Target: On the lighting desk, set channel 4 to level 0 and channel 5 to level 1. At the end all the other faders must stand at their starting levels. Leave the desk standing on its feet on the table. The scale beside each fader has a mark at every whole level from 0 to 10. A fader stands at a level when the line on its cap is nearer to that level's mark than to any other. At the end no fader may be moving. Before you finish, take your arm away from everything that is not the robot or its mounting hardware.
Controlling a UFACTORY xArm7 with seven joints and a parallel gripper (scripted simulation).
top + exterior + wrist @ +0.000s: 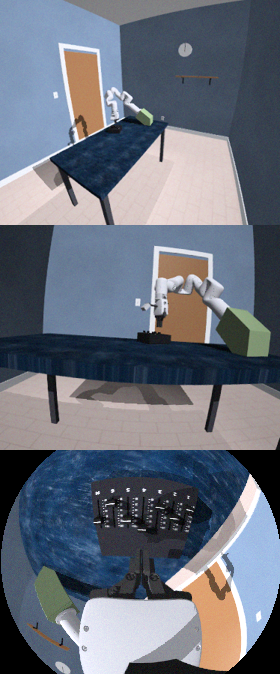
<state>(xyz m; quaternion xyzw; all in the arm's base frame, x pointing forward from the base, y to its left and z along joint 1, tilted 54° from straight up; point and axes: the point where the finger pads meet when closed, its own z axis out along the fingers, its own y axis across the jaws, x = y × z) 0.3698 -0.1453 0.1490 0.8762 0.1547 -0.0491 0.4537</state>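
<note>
The lighting desk (145, 515) is a small black box with a row of several faders, standing on the dark blue table near its far end. It also shows in the exterior view (153, 337) and the top view (114, 130). Its fader caps stand at different heights. My gripper (141, 556) is shut with nothing between the fingers. It hangs point-down above the desk's near edge, clear of the faders. It also shows in the exterior view (159, 323), a short way above the desk.
A green block (243, 331) covers the arm's base link at the table's far end. A door (182, 296) and the blue wall stand just behind the desk. The table edge runs close beyond the desk.
</note>
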